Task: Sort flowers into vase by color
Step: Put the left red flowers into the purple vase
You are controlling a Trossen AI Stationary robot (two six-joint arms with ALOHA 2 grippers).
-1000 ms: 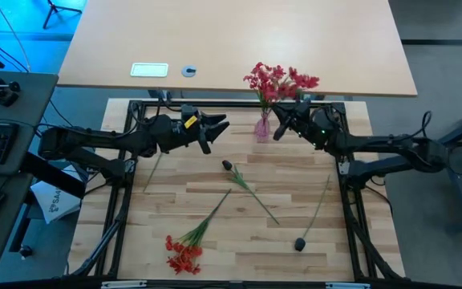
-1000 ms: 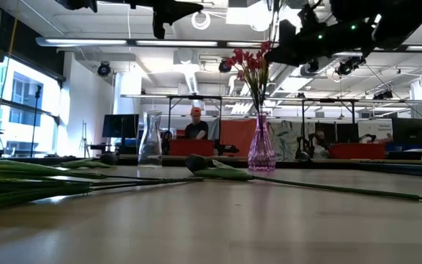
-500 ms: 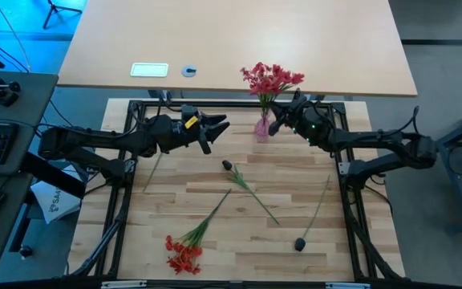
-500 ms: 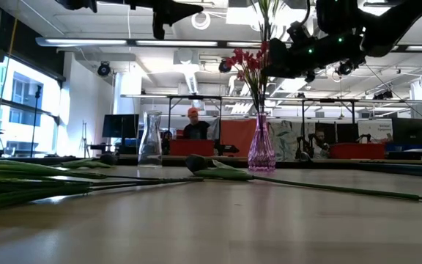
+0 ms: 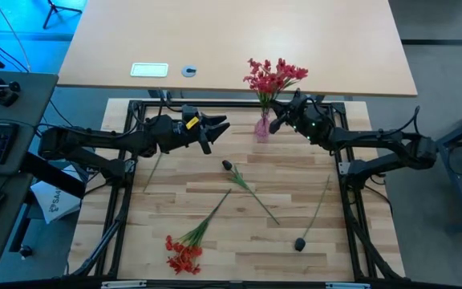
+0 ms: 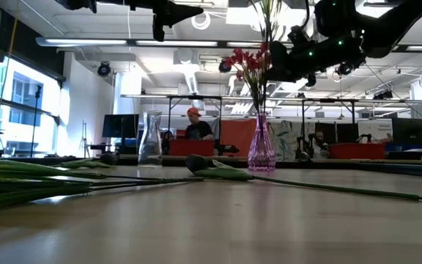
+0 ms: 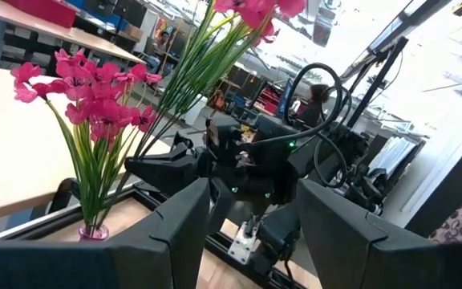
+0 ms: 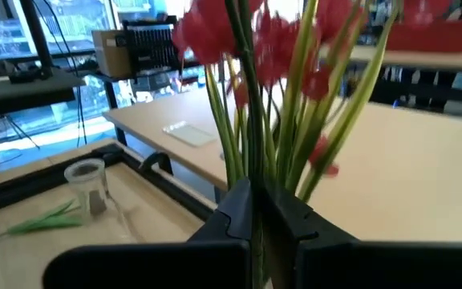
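Two vases at the far edge of the desk (image 5: 215, 241): clear glass vase (image 6: 150, 138), empty, on the left side; pink vase (image 5: 262, 126) near the middle, already carrying red blossoms (image 5: 273, 76). Behind the desk, a larger pale tabletop (image 5: 335, 40) with a white card (image 5: 149, 70) and a small round object (image 5: 188, 71). Right end effector (image 5: 275, 112) raised just beside and above the pink vase, fingers closed tight on the green stems of a red spray (image 8: 247, 48), blossoms fanned out past the fingertips (image 8: 251, 197); spray bunched close against the flowers already in the vase. Left end effector (image 5: 215, 127) hovering over the far left part of the desk, fingers parted, holding nothing, pointed toward the pink vase and the right arm. Lying loose on the wood, well apart from both end effectors: one red spray (image 5: 184, 250) at the near edge with its stems angled toward the centre, one dark bud (image 5: 227, 166) in the middle with its stem running toward the near right, another dark bud (image 5: 300, 243) near the right rail. Seated person (image 6: 195, 125) in the room beyond.
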